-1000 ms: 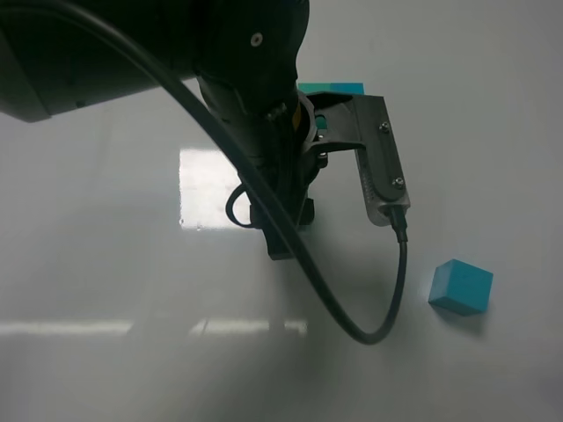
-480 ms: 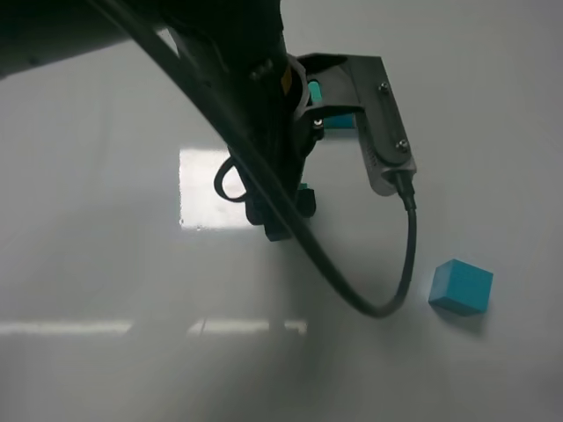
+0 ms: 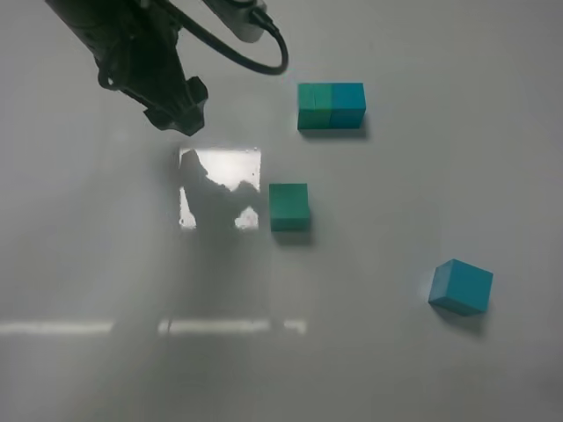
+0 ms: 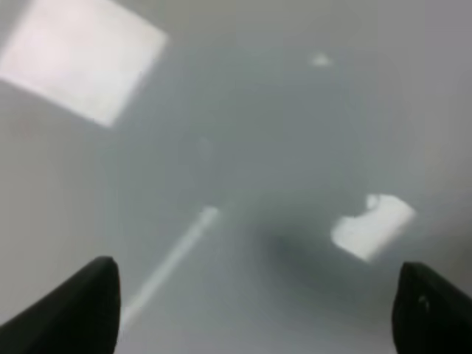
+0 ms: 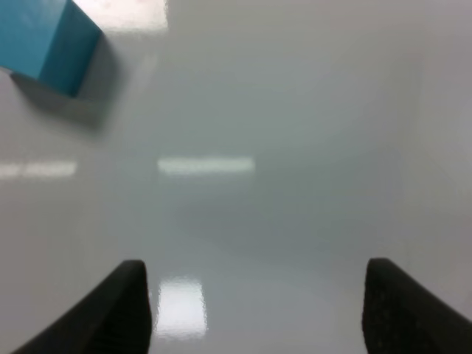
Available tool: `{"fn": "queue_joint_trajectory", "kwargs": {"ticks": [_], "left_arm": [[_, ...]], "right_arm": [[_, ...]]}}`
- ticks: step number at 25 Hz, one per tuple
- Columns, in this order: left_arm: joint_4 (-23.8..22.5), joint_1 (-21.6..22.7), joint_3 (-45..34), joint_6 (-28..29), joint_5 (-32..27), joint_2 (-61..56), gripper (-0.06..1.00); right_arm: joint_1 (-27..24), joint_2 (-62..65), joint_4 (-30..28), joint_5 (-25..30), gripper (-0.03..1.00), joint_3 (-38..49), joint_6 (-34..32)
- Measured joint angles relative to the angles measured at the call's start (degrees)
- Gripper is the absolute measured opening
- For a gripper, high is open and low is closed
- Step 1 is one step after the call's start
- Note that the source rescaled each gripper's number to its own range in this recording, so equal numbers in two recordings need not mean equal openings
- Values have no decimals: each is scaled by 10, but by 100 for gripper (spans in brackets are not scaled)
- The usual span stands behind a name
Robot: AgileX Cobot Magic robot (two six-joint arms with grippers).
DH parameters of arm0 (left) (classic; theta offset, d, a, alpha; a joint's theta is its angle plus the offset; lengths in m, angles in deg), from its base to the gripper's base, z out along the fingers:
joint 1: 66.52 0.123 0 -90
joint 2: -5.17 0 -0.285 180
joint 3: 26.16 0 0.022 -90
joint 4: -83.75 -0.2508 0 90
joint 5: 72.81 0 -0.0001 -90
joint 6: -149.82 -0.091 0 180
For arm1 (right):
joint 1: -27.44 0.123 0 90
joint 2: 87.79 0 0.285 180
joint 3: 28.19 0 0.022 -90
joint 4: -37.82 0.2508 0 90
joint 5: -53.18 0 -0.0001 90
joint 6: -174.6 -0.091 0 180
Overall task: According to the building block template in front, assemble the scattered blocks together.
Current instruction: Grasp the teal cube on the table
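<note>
Clearly, your left gripper (image 3: 179, 104) spread wide, empty, left of the template (image 3: 331, 105), green cube (image 3: 288, 207) near the template, blue cube (image 3: 460, 287) well apart, right gripper (image 5: 258, 310) wide too, empty.

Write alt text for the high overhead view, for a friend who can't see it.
On a glossy grey table sit a joined green-and-blue bar at the back, a loose green cube just in front of it, and a loose blue cube farther front right. The robot's dark left gripper hangs at the upper left, holding nothing.
</note>
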Motion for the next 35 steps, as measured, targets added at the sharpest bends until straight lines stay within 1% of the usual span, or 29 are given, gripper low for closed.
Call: {"fn": "queue_joint_trajectory", "kwargs": {"ticks": [1, 3, 5, 7, 9, 12, 17, 19, 21, 24, 30, 33, 35], "left_arm": [[23, 32, 0, 7, 0, -7, 95], [78, 110, 0, 12, 5, -29, 95], [137, 174, -1, 14, 15, -52, 95], [166, 224, -17, 15, 29, -86, 95], [163, 254, -58, 15, 45, -124, 95], [143, 294, -154, 27, 66, -190, 95], [141, 360, -292, 43, 122, -330, 95], [151, 378, -337, 44, 127, -388, 95], [168, 389, -377, 46, 120, -443, 94], [184, 391, -448, 65, 108, -514, 94], [191, 391, -611, 107, 106, -665, 94], [203, 392, -677, 119, 103, -738, 94], [212, 392, -707, 123, 97, -783, 94]], "right_arm": [[0, 0, 0, 0, 54, 0, 0], [0, 0, 0, 0, 54, 0, 0], [0, 0, 0, 0, 54, 0, 0], [0, 0, 0, 0, 54, 0, 0], [0, 0, 0, 0, 54, 0, 0], [0, 0, 0, 0, 54, 0, 0], [0, 0, 0, 0, 54, 0, 0], [0, 0, 0, 0, 54, 0, 0], [0, 0, 0, 0, 54, 0, 0], [0, 0, 0, 0, 54, 0, 0], [0, 0, 0, -1, 54, 0, 0], [0, 0, 0, -1, 54, 0, 0], [0, 0, 0, -1, 54, 0, 0]]}}
